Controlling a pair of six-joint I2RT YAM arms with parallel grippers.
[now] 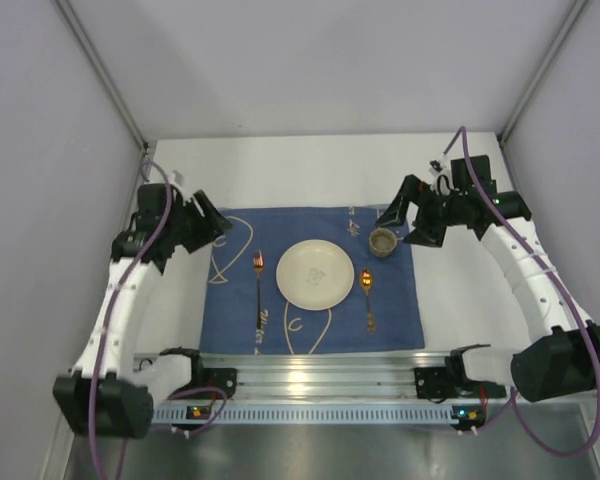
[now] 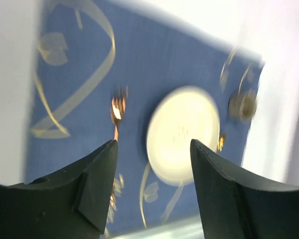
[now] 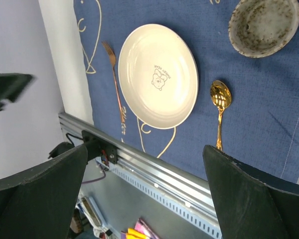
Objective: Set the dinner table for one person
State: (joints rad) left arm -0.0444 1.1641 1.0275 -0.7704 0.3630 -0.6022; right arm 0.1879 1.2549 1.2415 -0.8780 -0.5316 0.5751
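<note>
My left tool (image 2: 152, 144) hangs in the air with its fingers apart and nothing between them. It sits over the far left corner of the blue cloth (image 1: 395, 300). Through its gap I see the fork (image 2: 117, 112) closest, blurred. The round cream plate (image 2: 183, 133) lies just past the fork.

My right tool (image 3: 144, 147) is spread wide and holds nothing. It hovers over the far right corner of the same cloth. The small speckled bowl (image 3: 264, 25) stands just beside it. Under this tool the plate lies in the middle, with the gold spoon (image 3: 220, 107) on the side nearer my right tool and the fork on the far side, neither touching the plate.

The cloth lies flat on the white desk (image 1: 460, 300), which reaches out past both tools on every side. A ribbed metal rail (image 1: 300, 370) runs along the desk's near edge, between my two arm bases.
</note>
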